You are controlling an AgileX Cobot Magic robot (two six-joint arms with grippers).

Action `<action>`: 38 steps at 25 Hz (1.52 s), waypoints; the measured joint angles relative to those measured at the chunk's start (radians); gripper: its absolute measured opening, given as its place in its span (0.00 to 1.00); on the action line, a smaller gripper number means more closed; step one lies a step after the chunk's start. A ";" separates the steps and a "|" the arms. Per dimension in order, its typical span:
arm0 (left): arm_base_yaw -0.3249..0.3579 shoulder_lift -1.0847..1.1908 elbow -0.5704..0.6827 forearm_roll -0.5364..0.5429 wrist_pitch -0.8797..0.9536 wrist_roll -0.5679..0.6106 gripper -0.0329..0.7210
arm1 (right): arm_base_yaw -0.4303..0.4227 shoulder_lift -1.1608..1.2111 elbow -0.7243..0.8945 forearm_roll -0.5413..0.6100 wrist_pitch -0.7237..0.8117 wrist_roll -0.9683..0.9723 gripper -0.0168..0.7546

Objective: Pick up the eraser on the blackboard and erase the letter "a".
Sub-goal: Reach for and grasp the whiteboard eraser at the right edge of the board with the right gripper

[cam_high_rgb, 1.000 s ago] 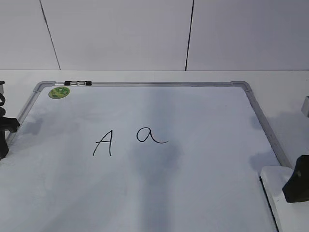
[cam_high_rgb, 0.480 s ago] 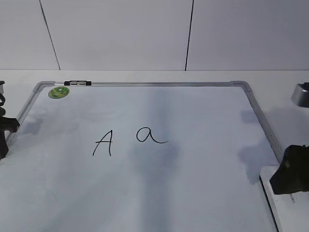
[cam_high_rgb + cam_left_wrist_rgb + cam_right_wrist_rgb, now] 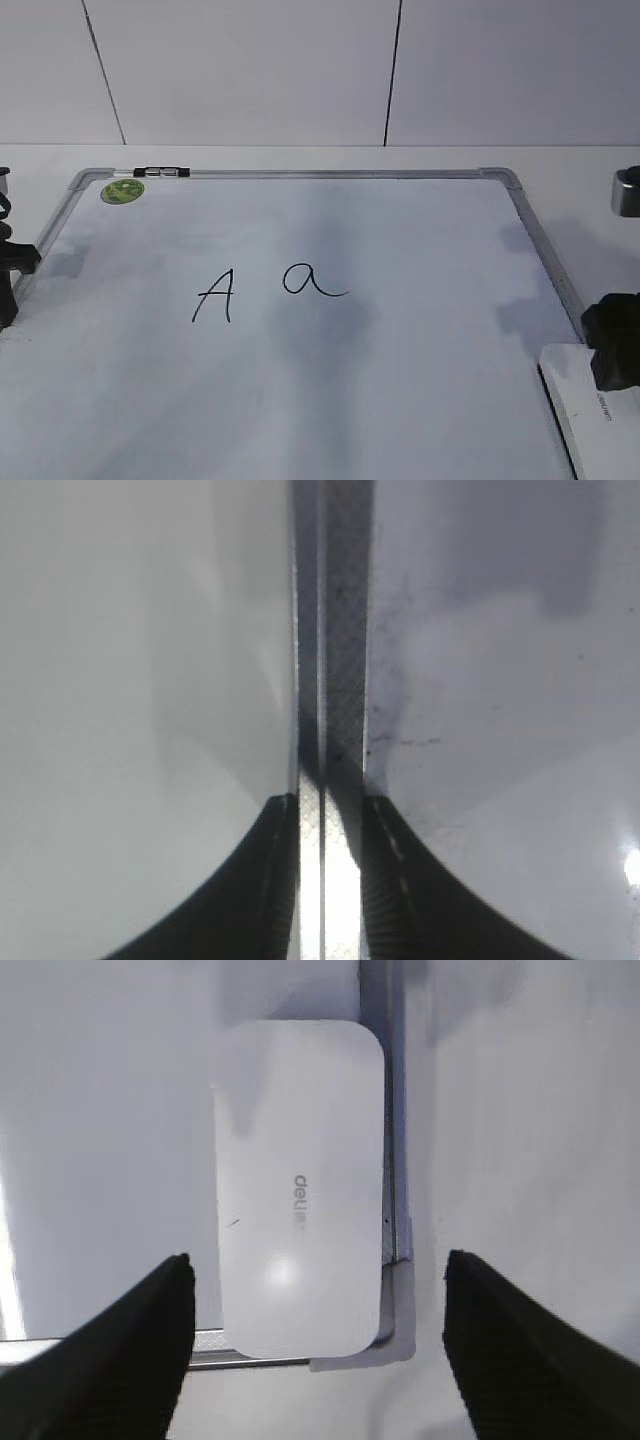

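The eraser (image 3: 298, 1217) lay flat in the blackboard's (image 3: 420, 400) near right corner, hard against the frame, its top face unobstructed. Spread wide above it hung the right gripper (image 3: 315, 1345), one finger on either side, nothing grasped. The letter "a" (image 3: 313, 280) sat mid-board, open white all around. Only the wrist view showed the left gripper (image 3: 330, 815) nearly closed, straddling the frame rail.
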 joint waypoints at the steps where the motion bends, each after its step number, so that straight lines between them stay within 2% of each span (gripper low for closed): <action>1: 0.000 0.000 0.000 0.000 0.000 0.000 0.24 | 0.000 0.008 0.000 0.002 0.005 0.012 0.79; 5: 0.000 0.000 0.000 0.000 0.000 0.000 0.24 | 0.000 0.060 0.000 0.041 0.007 0.021 0.79; 10: 0.000 0.000 0.000 0.000 0.000 0.000 0.24 | 0.000 0.116 0.000 0.038 0.004 0.025 0.79; 30: 0.000 0.000 0.000 0.000 0.000 0.000 0.24 | 0.000 0.129 0.000 -0.080 -0.057 0.044 0.79; 33: 0.000 0.000 0.000 0.000 0.000 0.000 0.24 | 0.000 0.130 0.000 -0.032 -0.061 0.017 0.80; 35: 0.000 0.000 0.000 0.000 0.000 0.000 0.24 | 0.000 0.138 0.000 0.020 -0.063 -0.021 0.83; 38: 0.000 0.000 0.000 0.000 0.000 0.000 0.24 | 0.000 0.163 0.000 0.036 -0.064 -0.044 0.89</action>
